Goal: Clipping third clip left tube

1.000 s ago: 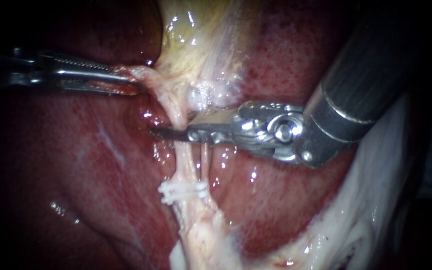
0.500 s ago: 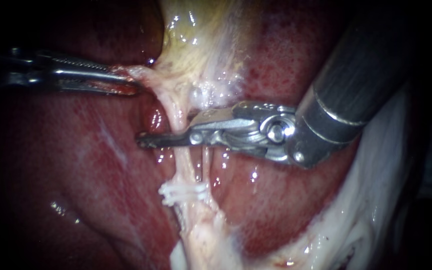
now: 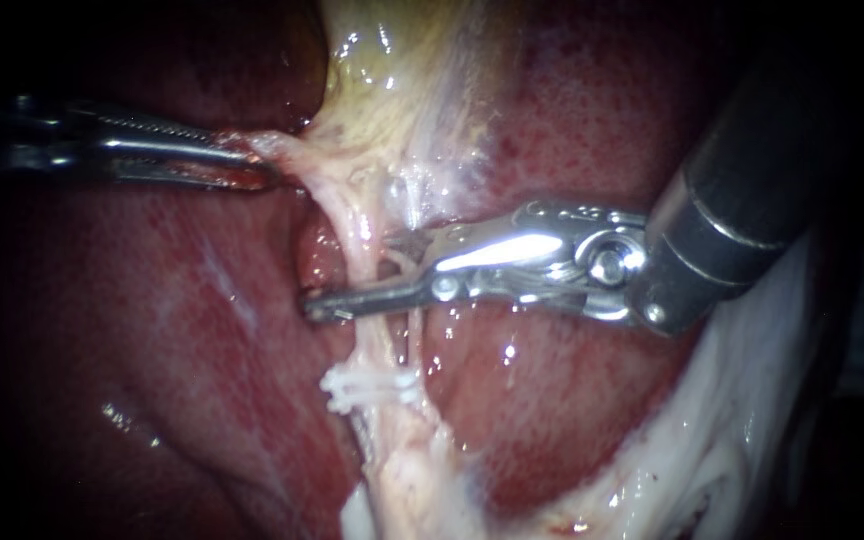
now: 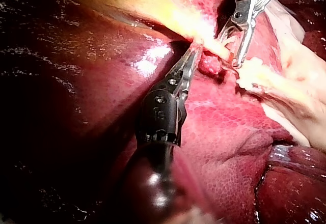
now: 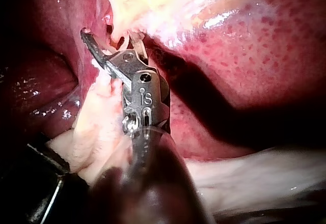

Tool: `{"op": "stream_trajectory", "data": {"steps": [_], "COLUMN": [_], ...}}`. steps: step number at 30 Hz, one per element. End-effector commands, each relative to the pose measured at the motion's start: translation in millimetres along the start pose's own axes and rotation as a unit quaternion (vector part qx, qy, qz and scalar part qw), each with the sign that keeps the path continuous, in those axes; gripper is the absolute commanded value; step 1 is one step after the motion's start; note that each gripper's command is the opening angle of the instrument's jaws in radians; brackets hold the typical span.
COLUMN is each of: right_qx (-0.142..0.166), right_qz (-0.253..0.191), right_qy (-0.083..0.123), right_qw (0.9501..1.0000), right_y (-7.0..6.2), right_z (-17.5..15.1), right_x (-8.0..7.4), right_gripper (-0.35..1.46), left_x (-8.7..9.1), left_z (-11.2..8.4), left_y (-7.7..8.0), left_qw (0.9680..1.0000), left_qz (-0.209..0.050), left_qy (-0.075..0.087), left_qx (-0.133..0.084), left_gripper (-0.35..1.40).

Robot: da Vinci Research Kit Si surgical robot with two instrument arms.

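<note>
The pale left tube runs down from the yellowish gallbladder to a cluster of white clips. A thinner right tube lies beside it. My right instrument stands open astride the left tube, above the clips, one jaw in front of it and one behind. The right wrist view shows the gap between those jaws, with pale tissue in it. My left instrument is shut on the tissue at the gallbladder's neck and holds it stretched to the left. From the left wrist view it grips just beside the right instrument.
Dark red liver surrounds the tubes on both sides. White fatty tissue spreads at the lower right, below the right instrument's shaft. The liver's wet surface lies under the left instrument.
My right instrument pushed left across the left tube, then drew back to the right, and its jaws opened wider around the tube. The left instrument kept its hold.
</note>
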Motion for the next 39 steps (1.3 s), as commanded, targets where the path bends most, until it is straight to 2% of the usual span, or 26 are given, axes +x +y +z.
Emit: {"op": "stream_trajectory", "data": {"steps": [1, 6, 15, 19, 27, 30, 35, 39], "right_qx": [0.012, 0.065, 0.103, 0.124, 0.156, 0.154, 0.145, 0.145], "right_qz": [0.005, 0.022, 0.044, 0.045, 0.072, 0.074, 0.078, 0.085], "right_qy": [-0.001, -0.021, -0.053, -0.058, -0.008, 0.009, 0.024, 0.040], "right_qw": [0.9999, 0.9974, 0.9923, 0.9895, 0.9852, 0.9853, 0.9860, 0.9849], "right_y": [0.1, 0.4, 0.1, 0.0, 0.9, 1.3, 1.8, 1.7], "right_z": [0.1, 0.2, 1.0, 1.2, 2.2, 2.7, 3.0, 2.2], "right_x": [-0.1, -1.0, -3.9, -4.2, -3.5, -3.1, -2.2, -0.5], "right_gripper": [0.49, 0.48, 0.47, 0.46, 0.46, 0.47, 0.49, 0.49], "left_x": [0.0, 0.0, 0.0, 0.0, 0.0, 0.0, 0.0, 0.0], "left_z": [0.0, 0.0, 0.0, 0.0, 0.0, 0.0, 0.0, 0.0], "left_y": [0.0, 0.0, 0.0, 0.0, 0.0, 0.0, 0.1, 0.1], "left_qw": [1.0000, 1.0000, 1.0000, 1.0000, 1.0000, 1.0000, 1.0000, 1.0000], "left_qz": [0.000, 0.000, 0.000, 0.000, 0.000, 0.000, 0.000, 0.000], "left_qy": [0.000, 0.000, 0.000, 0.000, 0.000, 0.000, 0.000, 0.000], "left_qx": [0.000, 0.000, 0.000, 0.000, 0.000, 0.000, 0.000, 0.000], "left_gripper": [-0.35, -0.35, -0.35, -0.35, -0.35, -0.35, -0.35, -0.35]}}
